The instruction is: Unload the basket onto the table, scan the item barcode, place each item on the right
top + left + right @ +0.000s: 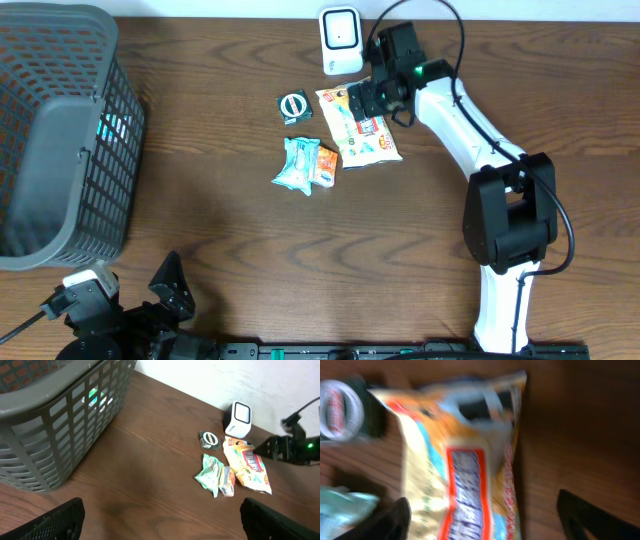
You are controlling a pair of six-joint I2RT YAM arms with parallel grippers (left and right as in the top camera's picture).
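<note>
While the right pincer (pixel 482 499) gapes, the snack bag (pixel 366 134) lies beneath.

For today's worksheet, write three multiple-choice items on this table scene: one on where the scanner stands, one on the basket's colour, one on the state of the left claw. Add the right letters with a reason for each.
1. Where does the scanner stand?
A. at the far edge of the table, beside the snack bag
B. under the table
C. alone in the table's middle

2. What colour is the basket?
A. red
B. grey
C. yellow

3. How is the left claw?
A. shut on a packet
B. shut on nothing
C. open, with nothing between its fingers

Answers:
1 A: the white scanner sits by the back edge, next to the bag's top end.
2 B: its mesh walls are grey.
3 C: its own camera shows both fingers wide apart over bare wood.
</note>
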